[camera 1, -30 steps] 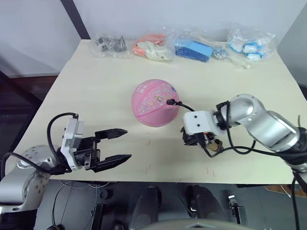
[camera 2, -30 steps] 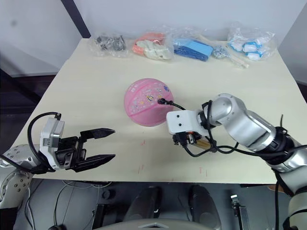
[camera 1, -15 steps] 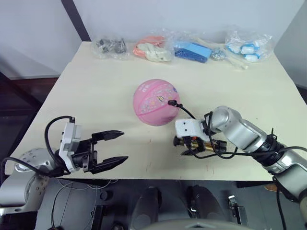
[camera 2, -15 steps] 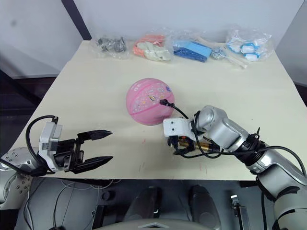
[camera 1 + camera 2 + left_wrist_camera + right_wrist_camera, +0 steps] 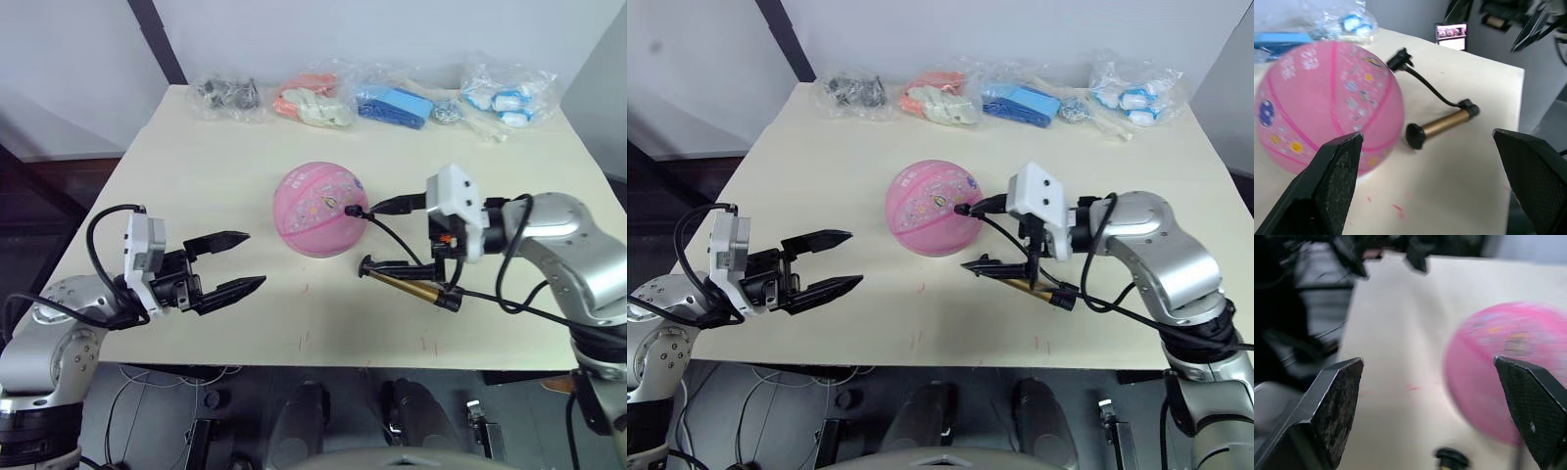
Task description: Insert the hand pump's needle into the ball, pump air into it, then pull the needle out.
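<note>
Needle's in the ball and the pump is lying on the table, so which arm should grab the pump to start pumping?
Right, probably. The right gripper hangs open just above the hand pump, beside the ball. The left gripper, also open, sits well off on the ball's far side.

A pale cream desk point(image 5: 196, 186) with a matte top and a few faint red marks near its 6 o'clock edge fills the middle of the room. A plain white wall point(image 5: 392, 29) rises beyond its 12 o'clock edge, crossed at 11 o'clock by a dark slanted bar point(image 5: 157, 39). The floor point(image 5: 39, 186) at 9 o'clock lies dark. Cables point(image 5: 127, 411) hang beneath the near edge. Lighting is soft and even.
</note>
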Controlling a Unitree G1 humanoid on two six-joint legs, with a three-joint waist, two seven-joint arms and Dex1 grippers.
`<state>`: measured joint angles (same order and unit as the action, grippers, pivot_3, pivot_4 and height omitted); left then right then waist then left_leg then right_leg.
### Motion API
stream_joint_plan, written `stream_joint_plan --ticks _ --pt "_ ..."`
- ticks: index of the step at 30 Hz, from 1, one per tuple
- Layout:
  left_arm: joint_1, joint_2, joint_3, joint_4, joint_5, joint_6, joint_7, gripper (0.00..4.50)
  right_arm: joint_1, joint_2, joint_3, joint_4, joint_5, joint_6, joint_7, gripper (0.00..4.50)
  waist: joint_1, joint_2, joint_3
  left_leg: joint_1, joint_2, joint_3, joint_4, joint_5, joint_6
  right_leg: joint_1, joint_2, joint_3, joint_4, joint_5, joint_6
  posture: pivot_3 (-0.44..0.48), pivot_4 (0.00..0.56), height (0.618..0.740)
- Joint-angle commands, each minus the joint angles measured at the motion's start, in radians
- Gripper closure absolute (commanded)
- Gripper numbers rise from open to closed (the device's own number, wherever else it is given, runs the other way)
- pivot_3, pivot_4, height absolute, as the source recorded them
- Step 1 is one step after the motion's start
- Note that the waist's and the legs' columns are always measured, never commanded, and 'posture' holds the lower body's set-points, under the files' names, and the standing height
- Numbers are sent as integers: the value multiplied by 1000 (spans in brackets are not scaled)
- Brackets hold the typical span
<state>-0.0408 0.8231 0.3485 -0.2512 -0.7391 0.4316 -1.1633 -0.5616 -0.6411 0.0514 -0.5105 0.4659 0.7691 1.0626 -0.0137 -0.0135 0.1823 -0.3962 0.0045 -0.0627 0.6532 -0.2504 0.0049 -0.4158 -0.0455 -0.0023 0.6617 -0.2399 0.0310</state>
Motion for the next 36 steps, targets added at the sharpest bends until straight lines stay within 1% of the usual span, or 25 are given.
stream_joint_plan --ticks 1,5,9,11,13,17,20,23,30,32,34,36 --pt "-48 11 -11 -14 23 6 46 0 72 -66 -150 -84 73 20 -31 30 2 0 0 0 0 0 0 0 0 0 0 0 0 0 0 0 150 740" --pt "-165 13 -74 -5 21 92 113 0 218 -149 -338 -152 143 35 -49 30 7 0 0 -1 -1 0 0 0 0 0 0 0 0 0 0 0 150 740" --pt "-265 19 -126 40 26 133 93 0 302 -184 -431 -198 200 42 -77 30 -1 0 0 1 -2 2 1 0 0 1 0 1 0 0 1 0 150 740" --pt "-337 19 -184 77 70 131 84 0 348 -195 -491 -219 234 43 -91 30 0 -1 0 2 -2 3 1 0 0 1 2 3 1 0 1 0 150 740" --pt "-413 11 -235 128 110 119 69 0 379 -208 -517 -233 249 39 -109 30 -1 -1 0 2 -1 2 1 0 0 1 4 3 1 0 1 0 150 740" --pt "-497 -1 -284 203 155 84 26 0 393 -218 -520 -243 284 34 -147 30 -4 -1 0 2 -1 2 1 0 0 1 5 4 1 0 1 0 150 740" --pt "-607 -27 -350 308 229 24 -16 0 388 -219 -505 -245 295 23 -173 30 2 -1 0 2 0 3 1 0 0 1 6 4 1 1 1 0 150 740" --pt "-672 -54 -385 391 284 -38 -49 0 372 -223 -481 -237 306 18 -196 30 3 -1 0 1 0 2 2 0 0 1 6 4 1 1 1 0 150 740" --pt "-730 -98 -450 538 405 -202 -125 0 311 -228 -392 -202 304 5 -224 30 -2 -1 0 1 0 3 2 0 0 1 6 5 1 1 1 0 150 740" --pt "-739 -114 -465 592 444 -246 -126 0 284 -228 -356 -187 293 1 -231 30 0 -1 0 1 0 3 2 0 0 1 6 5 1 1 1 0 150 740" --pt "-742 -124 -484 657 498 -327 -126 0 254 -226 -321 -169 291 6 -236 30 1 -1 0 1 -1 3 3 0 0 1 6 5 1 1 1 0 150 740" --pt "-741 -127 -492 693 525 -373 -136 0 237 -224 -299 -159 289 7 -240 30 1 -2 0 1 -1 3 4 0 0 1 6 6 1 1 1 0 150 740"
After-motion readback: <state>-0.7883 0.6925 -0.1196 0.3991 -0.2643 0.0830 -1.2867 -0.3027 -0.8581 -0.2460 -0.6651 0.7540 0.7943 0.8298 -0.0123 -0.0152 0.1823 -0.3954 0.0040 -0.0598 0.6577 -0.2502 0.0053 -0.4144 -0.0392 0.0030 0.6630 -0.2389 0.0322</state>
